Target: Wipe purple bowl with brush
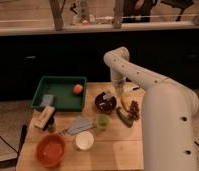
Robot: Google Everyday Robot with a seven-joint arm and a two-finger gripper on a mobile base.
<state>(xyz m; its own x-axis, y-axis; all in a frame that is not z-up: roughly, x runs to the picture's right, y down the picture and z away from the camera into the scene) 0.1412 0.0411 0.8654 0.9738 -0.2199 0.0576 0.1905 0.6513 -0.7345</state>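
Note:
The small dark purple bowl (105,103) sits on the wooden table (118,150) near the middle, right of the green tray. My white arm reaches down from the right, and my gripper (112,92) hangs just to the right of the bowl. A pale whitish brush (108,97) shows at the gripper's tip, down inside the bowl.
A green tray (60,92) with an orange fruit (78,89) and a blue-grey item stands at the left. A tan wooden block (44,117), an orange-red bowl (50,150), a white cup (84,140), a green cup (102,121), grapes (134,109) and a green vegetable (124,117) surround the bowl.

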